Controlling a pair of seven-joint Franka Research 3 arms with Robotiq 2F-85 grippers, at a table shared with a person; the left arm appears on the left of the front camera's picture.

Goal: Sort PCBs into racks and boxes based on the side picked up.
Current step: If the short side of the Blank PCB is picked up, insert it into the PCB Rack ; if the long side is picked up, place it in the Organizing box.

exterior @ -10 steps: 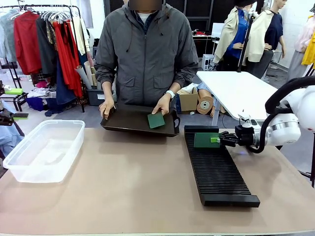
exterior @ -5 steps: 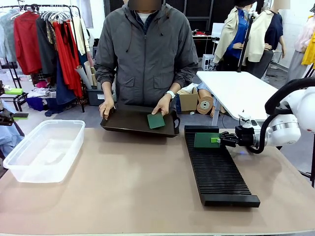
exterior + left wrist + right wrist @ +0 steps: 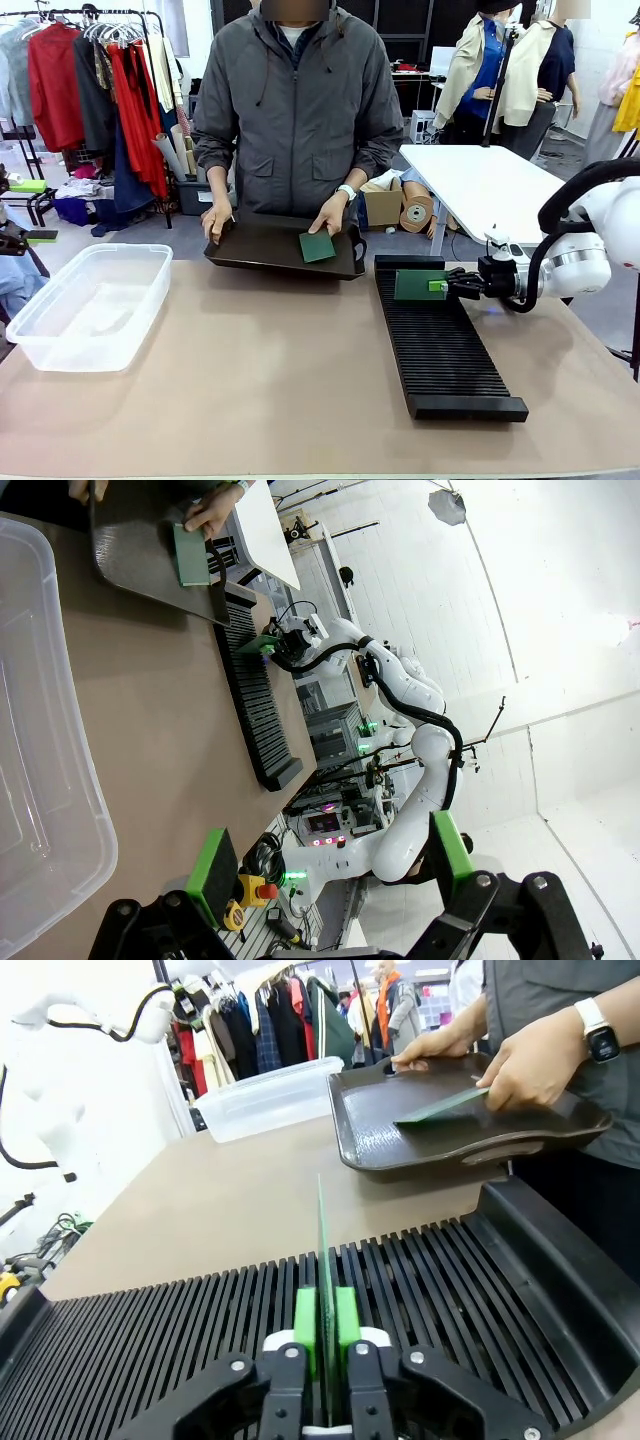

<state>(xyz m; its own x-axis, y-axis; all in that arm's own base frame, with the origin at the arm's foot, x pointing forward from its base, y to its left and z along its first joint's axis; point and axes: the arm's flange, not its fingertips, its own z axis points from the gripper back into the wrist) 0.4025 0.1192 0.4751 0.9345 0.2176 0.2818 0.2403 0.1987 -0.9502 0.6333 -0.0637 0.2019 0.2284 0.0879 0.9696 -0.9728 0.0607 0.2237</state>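
Site: a robotics lab in a large open workroom, not a home or shop.

Evidence:
- A white robot arm (image 3: 575,262) works at a tan bench table (image 3: 250,380), its right gripper (image 3: 438,285) pinching a PCB (image 3: 415,286).
- Control electronics with lit indicators (image 3: 332,825) and a red emergency-stop button (image 3: 262,891) sit beside the table.
- A studio lamp (image 3: 450,505) hangs by bare white walls (image 3: 560,630).
- Behind are a rail of hanging garments (image 3: 130,90), a cardboard box (image 3: 383,207) and a white side table (image 3: 480,185).
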